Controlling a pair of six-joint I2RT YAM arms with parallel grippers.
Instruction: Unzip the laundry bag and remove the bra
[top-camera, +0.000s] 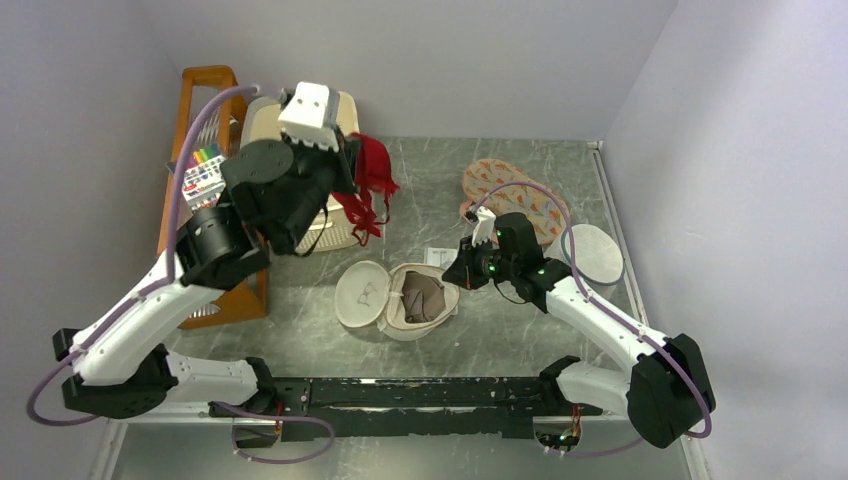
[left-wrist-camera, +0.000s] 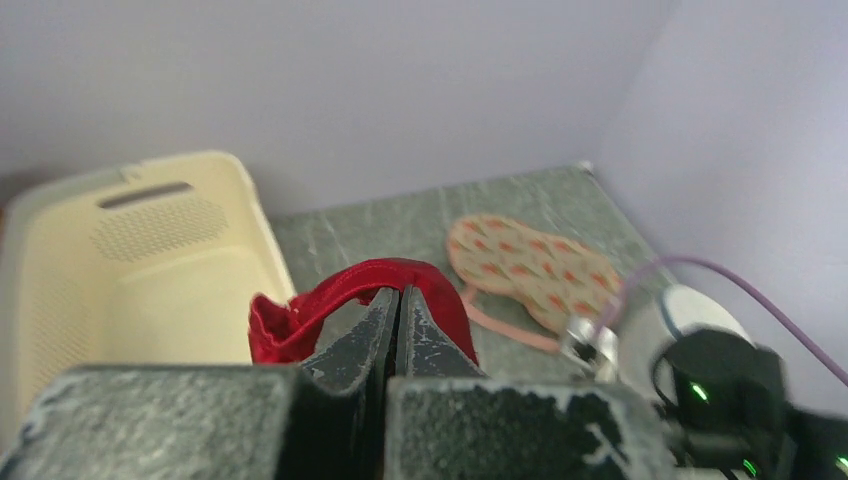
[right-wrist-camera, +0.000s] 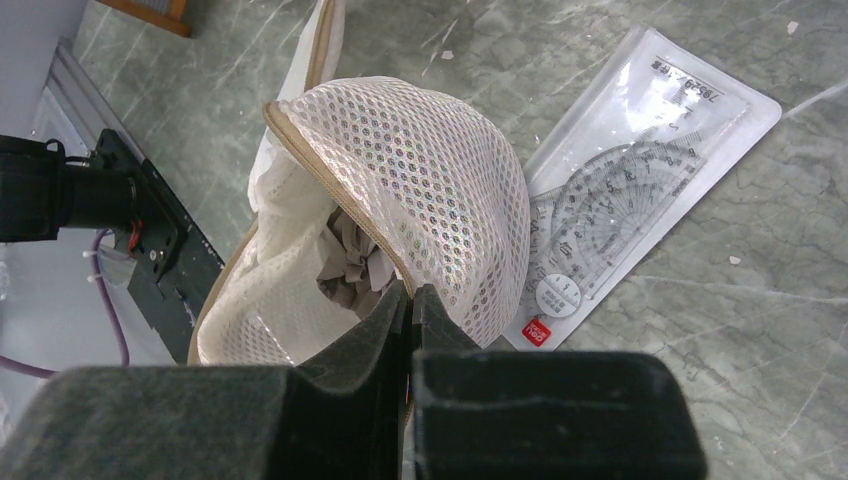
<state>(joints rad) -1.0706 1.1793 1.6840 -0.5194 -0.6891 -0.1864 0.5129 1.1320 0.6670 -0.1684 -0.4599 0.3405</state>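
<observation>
The laundry bag (top-camera: 362, 292) lies unzipped in the middle of the table, its flat lid folded out to the left. Its mesh wall (right-wrist-camera: 440, 190) arches over a taupe cloth (right-wrist-camera: 352, 262) inside. My right gripper (top-camera: 462, 262) (right-wrist-camera: 410, 290) is shut on the bag's beige rim at its right side. The red bra (top-camera: 375, 172) (left-wrist-camera: 300, 315) hangs in the air by the right edge of the cream basket (top-camera: 345, 108). My left gripper (top-camera: 352, 165) (left-wrist-camera: 400, 292) is shut on it, raised high at the back left.
The cream basket (left-wrist-camera: 180, 270) stands at the back left against a wooden rack (top-camera: 205, 85) holding a marker pack (top-camera: 205, 170). A patterned pink-orange pouch (top-camera: 510, 195) (left-wrist-camera: 530, 270) and a white round mesh bag (top-camera: 592, 253) lie at the right. A clear protractor packet (right-wrist-camera: 620, 200) lies beside the laundry bag.
</observation>
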